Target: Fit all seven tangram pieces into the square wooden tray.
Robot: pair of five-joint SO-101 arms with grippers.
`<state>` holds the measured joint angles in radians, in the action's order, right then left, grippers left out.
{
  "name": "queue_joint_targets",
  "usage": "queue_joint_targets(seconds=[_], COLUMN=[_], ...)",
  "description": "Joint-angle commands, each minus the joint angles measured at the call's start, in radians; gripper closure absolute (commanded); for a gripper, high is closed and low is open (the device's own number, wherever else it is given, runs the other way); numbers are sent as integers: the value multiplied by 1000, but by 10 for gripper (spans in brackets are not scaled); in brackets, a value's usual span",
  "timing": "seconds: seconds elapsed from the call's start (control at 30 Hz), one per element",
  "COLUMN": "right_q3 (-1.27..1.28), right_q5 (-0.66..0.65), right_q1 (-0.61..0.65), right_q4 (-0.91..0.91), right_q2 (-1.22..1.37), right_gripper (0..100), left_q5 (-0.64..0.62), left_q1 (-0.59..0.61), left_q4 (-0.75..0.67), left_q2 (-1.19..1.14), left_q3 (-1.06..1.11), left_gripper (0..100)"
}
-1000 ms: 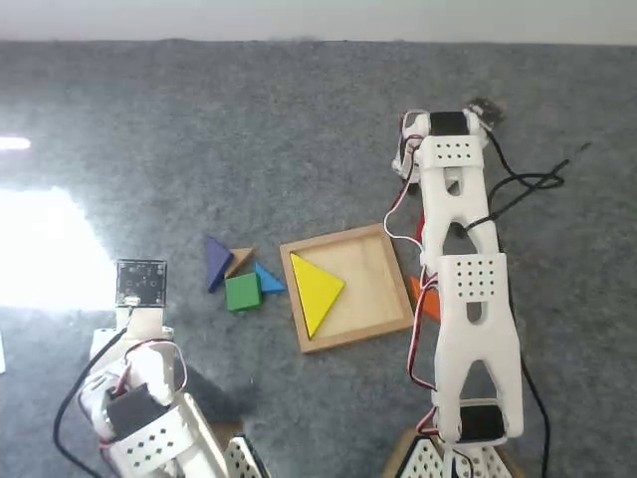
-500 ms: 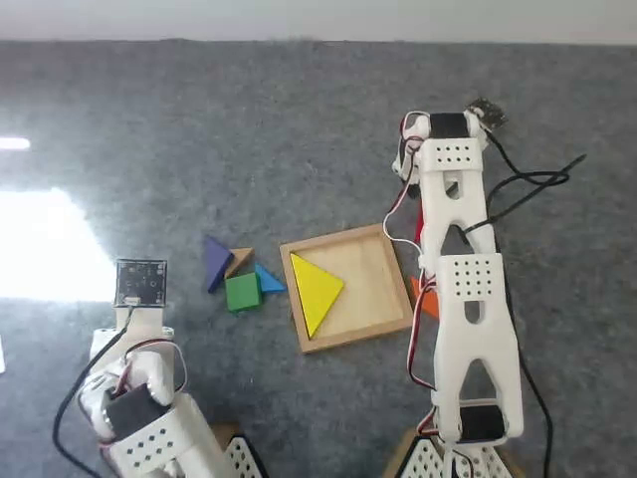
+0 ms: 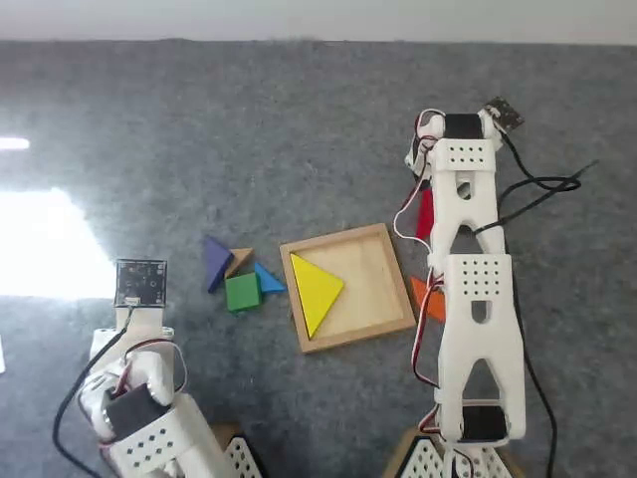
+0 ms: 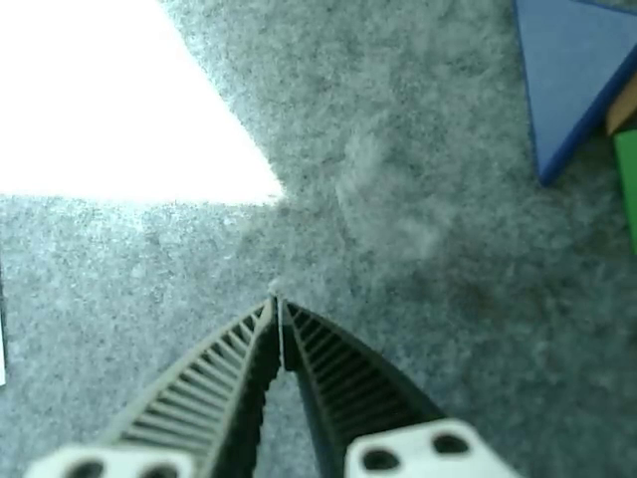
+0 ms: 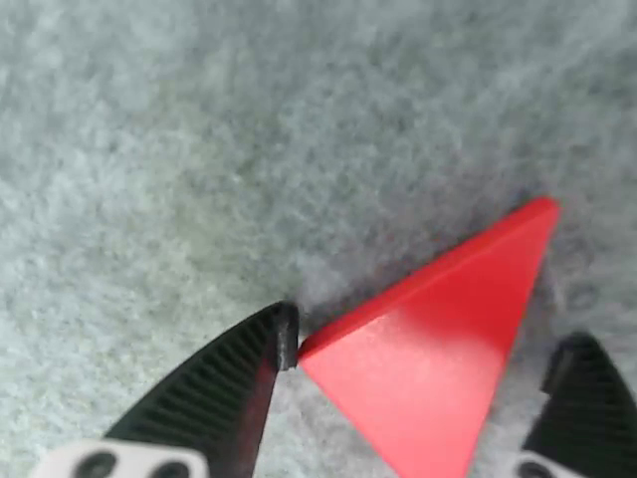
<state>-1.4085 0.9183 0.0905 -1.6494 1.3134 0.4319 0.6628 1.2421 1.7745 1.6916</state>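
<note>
At 2 o'clock from the square wooden tray (image 3: 333, 237), the right gripper (image 5: 433, 344) has shifted outward, jaws spread astride the flat red wooden triangle (image 5: 438, 378), so pickup appears imminent. The left gripper (image 4: 277, 299) is clenched and empty.

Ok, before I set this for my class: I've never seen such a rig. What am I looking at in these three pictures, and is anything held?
The left arm and right arm are small robots on a grey mat. The high view comes from a fixed camera looking down. The other two come from a camera on each arm's wrist, looking past its gripper.

The wooden tray contains one piece, a yellow triangle. Left of it lie a dark blue triangle, a brown piece, a green square and a small blue triangle. An orange piece lies to its right.

Nothing is held. The left gripper is shut and empty. The right gripper is open, its fingers either side of a red triangle on the mat.
</note>
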Motion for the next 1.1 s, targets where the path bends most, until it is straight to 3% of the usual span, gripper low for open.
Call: queue_joint_targets(seconds=[0.0,0.2,0.4,0.63,0.8,0.9,1.07], right_q3=[-35,-35,-35,-35,-86,-147,-164], right_q5=[9,9,8,-11,-87,-68,-6], right_q1=[-25,-27,-28,-27,-7,38,71], right_q4=[16,8,15,15,-2,-64,-59], right_q2=[-1,1,-7,-7,-35,-50,-30], right_gripper=[652,664,792,793,698,629,626], left_q5=[-9,-9,-9,-9,-9,-9,-9], left_q1=[-8,-8,-8,-8,-8,-8,-8], left_q4=[8,8,8,8,8,8,8], left_q2=[-2,-2,-2,-2,-2,-2,-2], left_q3=[-7,-7,-7,-7,-7,-7,-7], left_gripper=[986,986,986,986,986,986,986])
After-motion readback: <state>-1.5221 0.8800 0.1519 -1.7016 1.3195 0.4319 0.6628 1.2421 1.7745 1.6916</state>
